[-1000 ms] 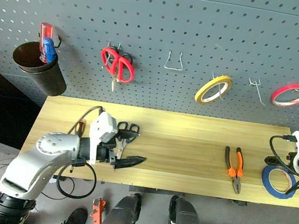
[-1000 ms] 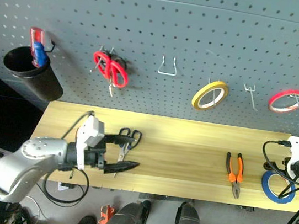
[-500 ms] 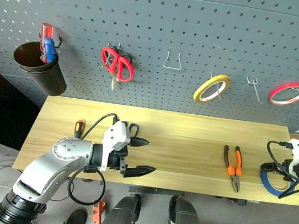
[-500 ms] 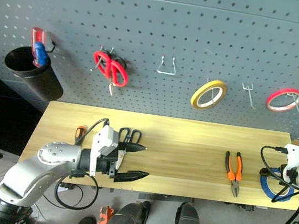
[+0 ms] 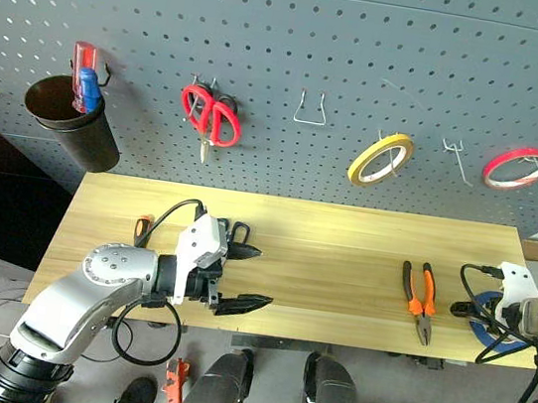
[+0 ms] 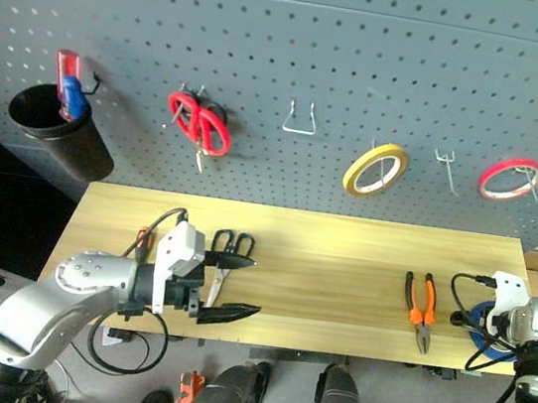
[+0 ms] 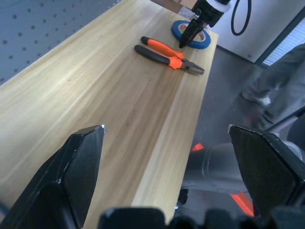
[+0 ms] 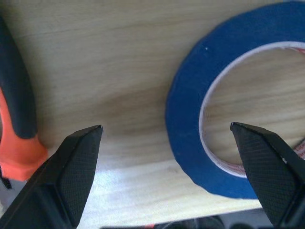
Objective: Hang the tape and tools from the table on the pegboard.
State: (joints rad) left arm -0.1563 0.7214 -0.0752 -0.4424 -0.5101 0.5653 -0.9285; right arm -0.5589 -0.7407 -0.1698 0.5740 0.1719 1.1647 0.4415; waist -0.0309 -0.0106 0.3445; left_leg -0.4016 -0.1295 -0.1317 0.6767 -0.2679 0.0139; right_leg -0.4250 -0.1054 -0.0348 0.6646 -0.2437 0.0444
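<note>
The blue tape lies flat at the table's right end. My right gripper hangs open close over it. One finger stands outside the rim on the pliers' side and the other over the roll's open centre. The orange-and-black pliers lie just left of the tape. My left gripper is open and empty above the table's front left. The dark-handled scissors lie behind it, partly hidden. The screwdriver's orange handle peeks out behind my left arm. The pegboard rises behind the table.
On the pegboard hang red scissors, a yellow roll, a red roll and a black cup holding a red-and-blue screwdriver. Bare hooks sit between them. The table's front edge runs just below both grippers.
My right gripper has sunk and shifted a little left, down onto the blue tape. The left gripper stays open in about the same place. The head view has barely changed.
</note>
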